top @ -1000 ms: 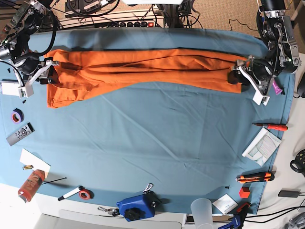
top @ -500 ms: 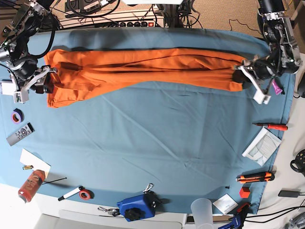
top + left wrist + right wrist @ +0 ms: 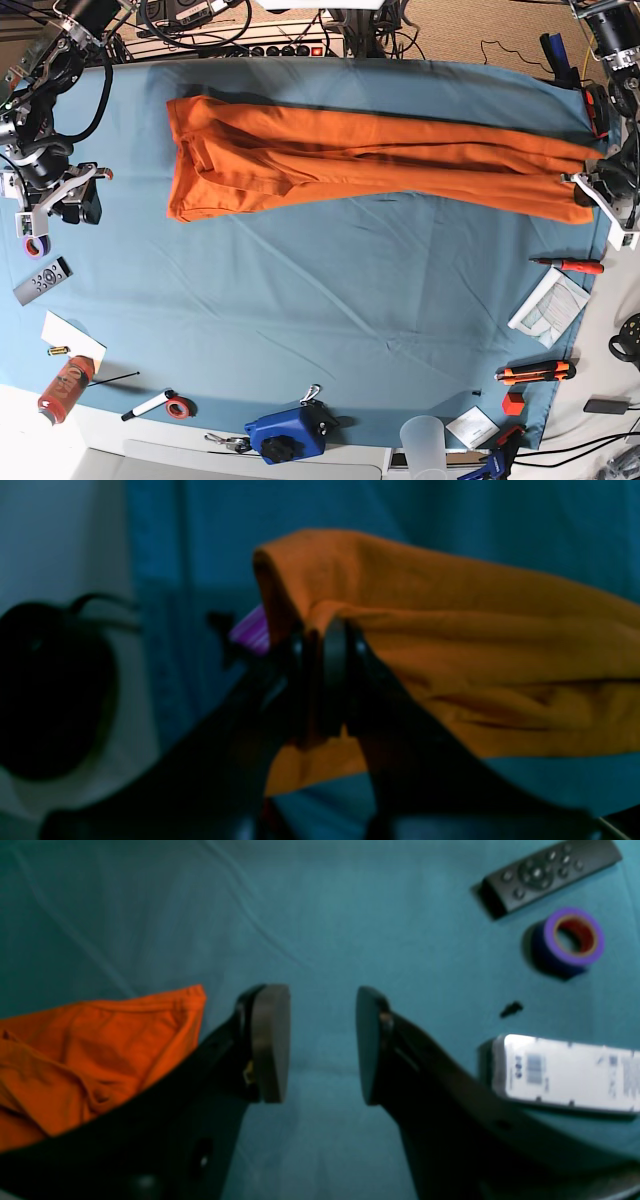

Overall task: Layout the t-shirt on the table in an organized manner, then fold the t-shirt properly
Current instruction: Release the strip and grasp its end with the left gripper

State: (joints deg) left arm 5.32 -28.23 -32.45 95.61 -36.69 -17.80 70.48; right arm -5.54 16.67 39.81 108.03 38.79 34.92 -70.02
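My left gripper [image 3: 325,680] pinches the t-shirt [image 3: 370,155] hem, right gripper [image 3: 320,1040] wide and empty, so I pull gently, keeping cloth low over the table [image 3: 330,300].

Count, base view: 1 t-shirt [image 3: 370,160], 1 table [image 3: 330,300], 2 grippers – left gripper [image 3: 600,195], right gripper [image 3: 60,195]. Tape rolls x2: purple roll [image 3: 36,243], red roll [image 3: 179,408]; remote x1: black remote [image 3: 42,281]; 1 white object [image 3: 565,1074]. Also 1 orange bottle [image 3: 64,387], 1 marker [image 3: 148,405], 1 screwdriver [image 3: 570,265], 1 utility knife [image 3: 536,373], 1 clear cup [image 3: 424,445], 1 blue device [image 3: 288,435].
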